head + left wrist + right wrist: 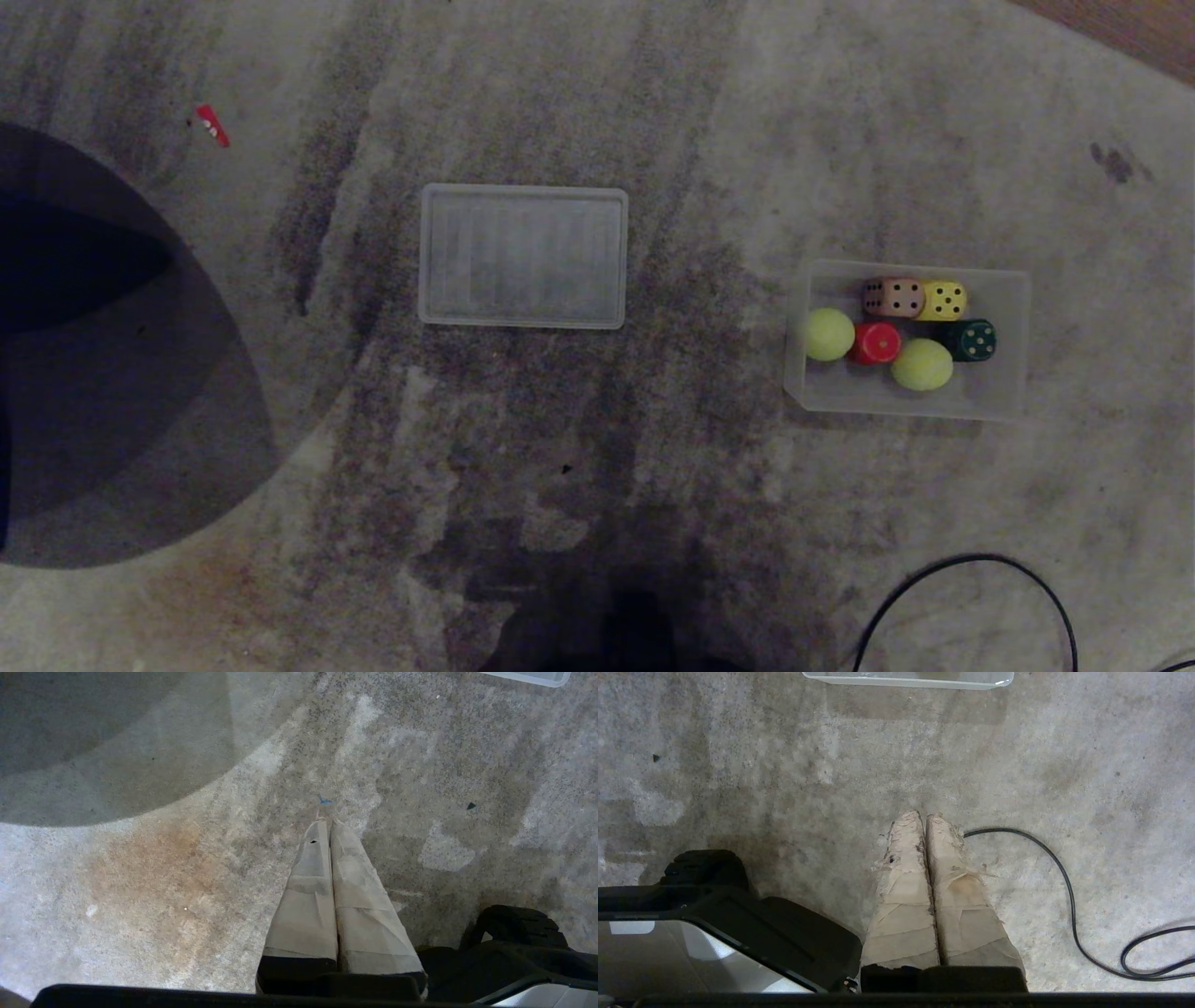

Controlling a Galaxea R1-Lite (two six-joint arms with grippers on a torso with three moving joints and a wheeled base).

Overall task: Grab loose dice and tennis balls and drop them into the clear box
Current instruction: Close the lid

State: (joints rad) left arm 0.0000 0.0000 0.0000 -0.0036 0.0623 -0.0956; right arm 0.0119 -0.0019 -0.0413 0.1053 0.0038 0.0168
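Both taped hands, left hand (329, 823) and right hand (924, 816), hang pressed shut and empty above the carpet (597, 485), while dice (943, 301) and tennis balls (828, 333) crowd the clear box (1013, 373), and the black cable (1064, 882) lies clear of the way to the box.

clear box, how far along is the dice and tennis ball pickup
Looks finished. The clear box holds both tennis balls and four dice: tan, yellow, red and dark green. No loose dice or balls show on the carpet. Nothing is in hand: left gripper and right gripper are shut and empty. The lid lies apart, off the box.
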